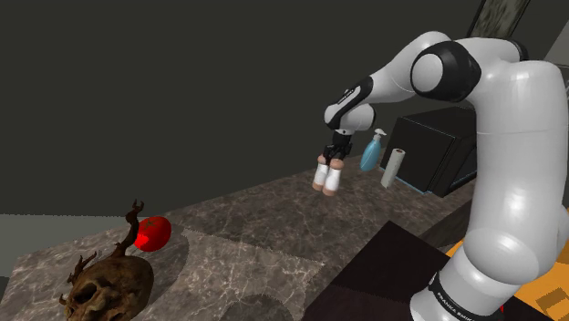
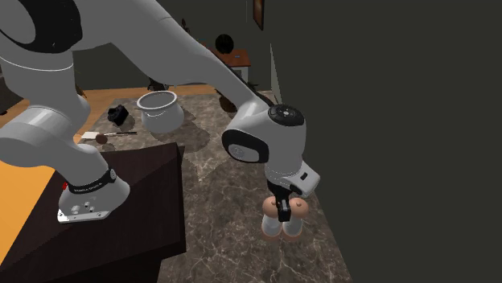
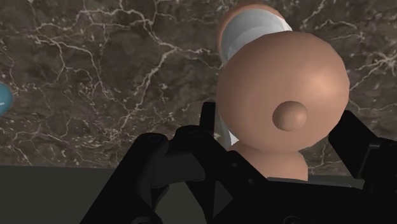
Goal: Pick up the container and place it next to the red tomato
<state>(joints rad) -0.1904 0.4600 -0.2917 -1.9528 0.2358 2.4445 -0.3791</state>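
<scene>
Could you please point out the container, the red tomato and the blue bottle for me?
container (image 1: 334,180): shoulder view, on its white body.
red tomato (image 1: 153,233): shoulder view, on the middle of its red skin.
blue bottle (image 1: 369,156): shoulder view, on its blue body.

Dim room: a veined stone bench (image 1: 246,260) runs along a dark wall (image 1: 182,82).
The bench top is brown marble with pale veins, and the wall behind it is flat grey-green. An orange wooden floor (image 2: 18,213) lies beside it, with a small round reddish table (image 2: 236,58) far off and a framed picture (image 2: 257,11) high up. A black box-shaped cabinet (image 1: 438,146) stands at the bench's end.
</scene>
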